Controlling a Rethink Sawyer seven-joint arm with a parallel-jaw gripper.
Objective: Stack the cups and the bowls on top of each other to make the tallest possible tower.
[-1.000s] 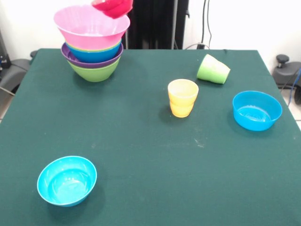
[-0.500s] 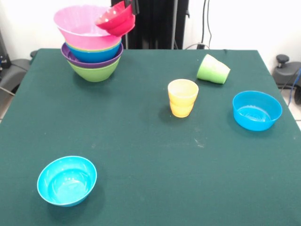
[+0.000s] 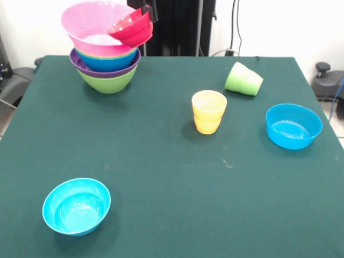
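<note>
Far left and nearest the camera, a cyan bowl is seen upright on the table, well apart from everything else and not yet used. Up at the far left corner the tower is standing: a lime green bowl at the base, purple, blue and green rims nested above, and the big pink bowl topmost, widest mouth up so smaller pieces can be dropped in. A red bowl is held tilted over the pink bowl's right rim, touching or very nearly so, its mouth turned toward the pink hollow, judged to be the piece being set in. Only a dark tip of the gripper is shown at the red bowl's upper edge; the fingers are clamped on the rim. Toward the middle a yellow cup is left upright. Just beyond it a green cup is lying on its side, awkward to grasp as it lies. At the right a blue bowl is waiting upright
</note>
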